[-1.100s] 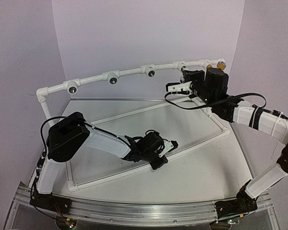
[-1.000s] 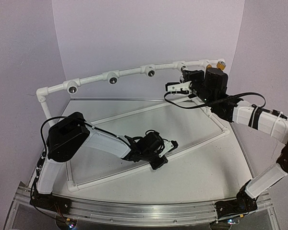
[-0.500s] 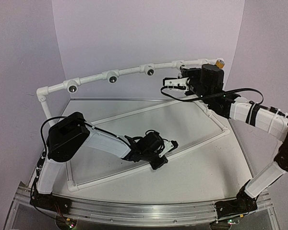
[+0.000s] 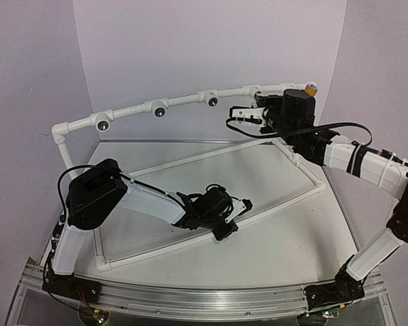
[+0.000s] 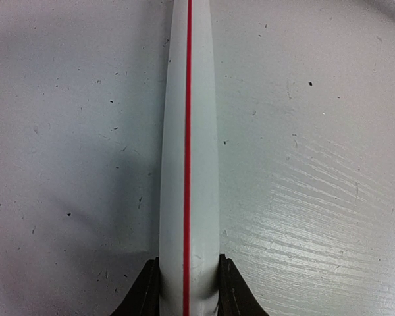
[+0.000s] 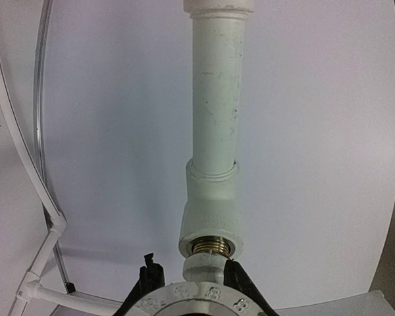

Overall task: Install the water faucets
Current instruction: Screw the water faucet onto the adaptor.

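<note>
Right pincer shifted left, gripping white faucet at socket — left pincer clamps pipe.

Pipe frame is smooth plastic (brassy metal thread in one socket); table matt, speckled

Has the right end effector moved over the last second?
Yes: the right end effector shifted left and slightly up, nearer the dark socket.

Soft, even light, faint shadows, mild sheen on the table, fisheye-bent edges.
</note>
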Action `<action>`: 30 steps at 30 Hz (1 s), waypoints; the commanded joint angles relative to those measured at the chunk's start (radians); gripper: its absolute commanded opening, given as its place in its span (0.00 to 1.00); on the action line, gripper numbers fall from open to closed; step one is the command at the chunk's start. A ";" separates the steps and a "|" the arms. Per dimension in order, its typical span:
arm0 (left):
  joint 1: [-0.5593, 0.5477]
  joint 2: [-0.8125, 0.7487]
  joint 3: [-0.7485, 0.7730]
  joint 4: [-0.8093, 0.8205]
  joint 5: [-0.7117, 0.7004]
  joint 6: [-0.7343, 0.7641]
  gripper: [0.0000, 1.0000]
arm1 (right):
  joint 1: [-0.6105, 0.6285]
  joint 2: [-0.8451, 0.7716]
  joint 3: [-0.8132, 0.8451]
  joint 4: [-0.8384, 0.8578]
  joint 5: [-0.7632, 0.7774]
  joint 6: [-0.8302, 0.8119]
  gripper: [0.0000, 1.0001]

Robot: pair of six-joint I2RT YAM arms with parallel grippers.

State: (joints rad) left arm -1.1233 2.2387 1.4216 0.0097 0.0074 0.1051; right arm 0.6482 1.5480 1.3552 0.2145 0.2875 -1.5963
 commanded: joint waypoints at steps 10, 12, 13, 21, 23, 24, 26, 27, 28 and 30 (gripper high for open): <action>-0.013 0.164 -0.073 -0.274 0.024 0.025 0.00 | 0.001 0.034 0.096 0.122 -0.001 0.162 0.00; -0.013 0.166 -0.073 -0.273 0.024 0.026 0.00 | 0.001 0.035 0.097 0.119 0.006 0.179 0.00; -0.013 0.166 -0.073 -0.274 0.022 0.026 0.00 | 0.001 0.036 0.098 0.118 0.008 0.187 0.00; -0.013 0.170 -0.067 -0.275 0.018 0.023 0.00 | -0.004 0.050 0.133 0.109 0.015 0.280 0.00; -0.013 0.171 -0.067 -0.275 0.016 0.023 0.00 | -0.004 0.054 0.139 0.108 0.016 0.297 0.00; -0.014 0.172 -0.067 -0.274 0.017 0.024 0.00 | -0.005 0.055 0.143 0.106 0.015 0.303 0.00; -0.015 0.170 -0.068 -0.274 0.014 0.022 0.00 | -0.006 0.058 0.151 0.106 0.018 0.328 0.00; -0.015 0.169 -0.068 -0.275 0.013 0.022 0.00 | -0.007 0.059 0.155 0.105 0.018 0.342 0.00; -0.015 0.168 -0.070 -0.274 0.012 0.020 0.00 | -0.007 0.061 0.158 0.102 0.018 0.352 0.00; -0.015 0.166 -0.072 -0.274 0.010 0.020 0.00 | -0.007 0.064 0.162 0.093 0.020 0.369 0.00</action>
State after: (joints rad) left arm -1.1233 2.2417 1.4273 0.0101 0.0065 0.1047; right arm 0.6579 1.5791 1.4279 0.1548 0.3257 -1.3044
